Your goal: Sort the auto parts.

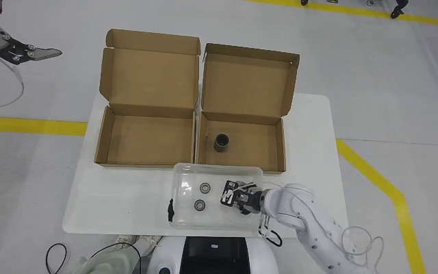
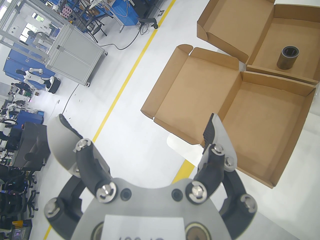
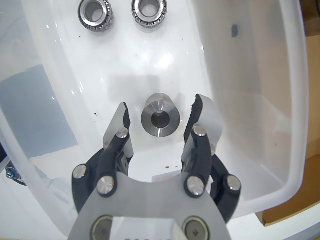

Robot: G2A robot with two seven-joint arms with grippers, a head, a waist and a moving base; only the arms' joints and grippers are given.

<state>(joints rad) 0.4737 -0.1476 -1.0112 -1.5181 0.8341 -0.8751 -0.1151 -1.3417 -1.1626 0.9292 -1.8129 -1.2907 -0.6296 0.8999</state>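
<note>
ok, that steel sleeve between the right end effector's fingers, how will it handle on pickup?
Likely stiff and heavy for its size: the steel sleeve looks like thick-walled metal. Probably slippery: its polished round sides sit inside the open right end effector. It could roll if tipped on the smooth bin floor.

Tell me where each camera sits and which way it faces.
Top view: above the arms, looking down at the table, two cardboard boxes and clear bin; right arm shows.
Left wrist view: on the left wrist, facing the boxes and floor; the open left gripper shows.
Right wrist view: on the right wrist, looking into the bin; the open right gripper straddles a metal sleeve.
Shared: top and left wrist views both show the dark cylinder.
</note>
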